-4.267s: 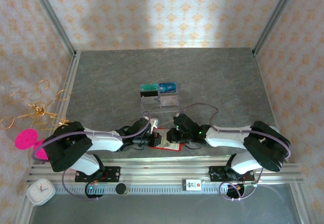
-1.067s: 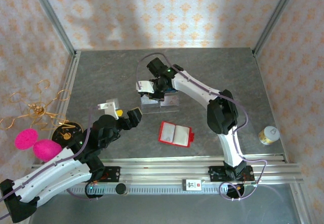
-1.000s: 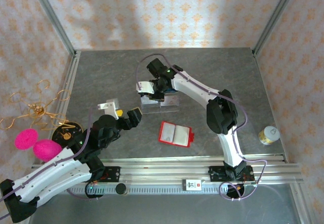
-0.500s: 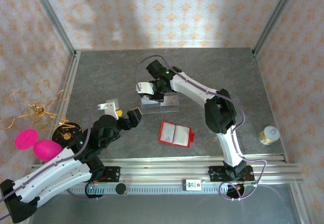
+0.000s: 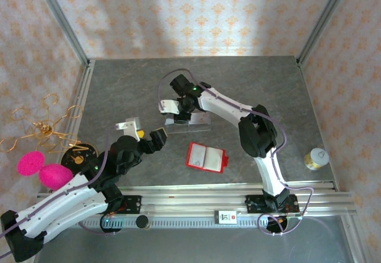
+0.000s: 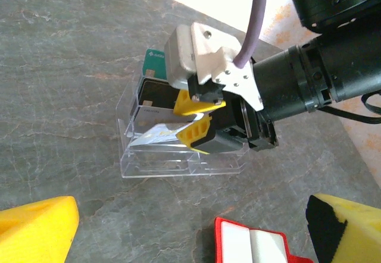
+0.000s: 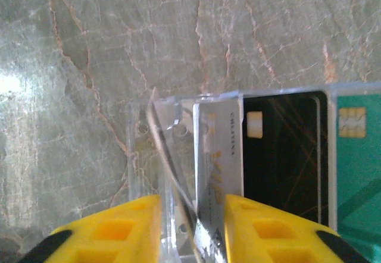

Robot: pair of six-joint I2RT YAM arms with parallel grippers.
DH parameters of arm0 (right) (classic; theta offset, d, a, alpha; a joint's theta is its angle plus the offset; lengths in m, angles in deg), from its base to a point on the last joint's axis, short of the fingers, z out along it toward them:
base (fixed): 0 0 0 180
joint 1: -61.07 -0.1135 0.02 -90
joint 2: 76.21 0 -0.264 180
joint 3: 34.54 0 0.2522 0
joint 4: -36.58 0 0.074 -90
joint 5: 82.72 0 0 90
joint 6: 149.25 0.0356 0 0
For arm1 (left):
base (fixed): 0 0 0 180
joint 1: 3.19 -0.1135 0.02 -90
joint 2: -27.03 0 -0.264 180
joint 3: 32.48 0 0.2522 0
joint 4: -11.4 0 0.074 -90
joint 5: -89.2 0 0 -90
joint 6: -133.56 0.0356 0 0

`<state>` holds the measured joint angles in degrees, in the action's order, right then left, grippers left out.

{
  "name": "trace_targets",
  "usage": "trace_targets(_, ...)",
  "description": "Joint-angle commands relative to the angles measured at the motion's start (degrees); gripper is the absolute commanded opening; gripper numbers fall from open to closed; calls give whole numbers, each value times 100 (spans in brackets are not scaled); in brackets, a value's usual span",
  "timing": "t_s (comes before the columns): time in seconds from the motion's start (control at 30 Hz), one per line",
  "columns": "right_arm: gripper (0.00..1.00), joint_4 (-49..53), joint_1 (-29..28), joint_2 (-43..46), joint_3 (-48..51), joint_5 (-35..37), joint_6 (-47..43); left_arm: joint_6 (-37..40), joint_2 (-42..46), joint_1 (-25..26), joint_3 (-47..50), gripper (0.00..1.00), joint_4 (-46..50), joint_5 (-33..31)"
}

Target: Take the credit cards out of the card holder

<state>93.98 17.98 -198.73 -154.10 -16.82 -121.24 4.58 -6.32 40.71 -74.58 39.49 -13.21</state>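
Silvery card (image 7: 218,156) in clear tray (image 7: 138,150), tool (image 7: 191,227) astride

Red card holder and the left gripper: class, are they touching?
Apart. The top external view shows bare table between left gripper and red card holder.

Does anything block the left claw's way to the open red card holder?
Nothing visible does. The left claw hangs open, and bare table is all that lies between it and the card holder. The right claw and the clear tray sit farther back, off that line.
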Motion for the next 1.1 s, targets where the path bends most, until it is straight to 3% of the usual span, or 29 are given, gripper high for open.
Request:
trace_targets(0.0,35,-179,-23,-29,-419,-191,333,13,65,-63,56,99,-114,70)
trace_targets(0.3,40,-743,-26,366,-464,-543,1634,5,201,-71,161,99,-289,8)
trace_targets(0.53,40,-2488,-31,919,619,77,4090,-24,-198,-167,228,98,-374,311)
trace_targets(0.63,39,-3064,-41,1298,1176,617,4847,-1,-916,-694,118,79,-293,1060)
trace_targets(0.73,35,-3440,-24,1715,1707,814,5449,34,-1634,-1301,311,57,-894,2075)
trace_targets(0.97,20,-3898,-24,2541,2856,1525,6605,341,-2839,-1401,47,30,-1430,1787)
trace_targets(1.07,17,-3896,-24,2762,3209,1936,6894,461,-3281,-1448,-64,25,-1595,1669)
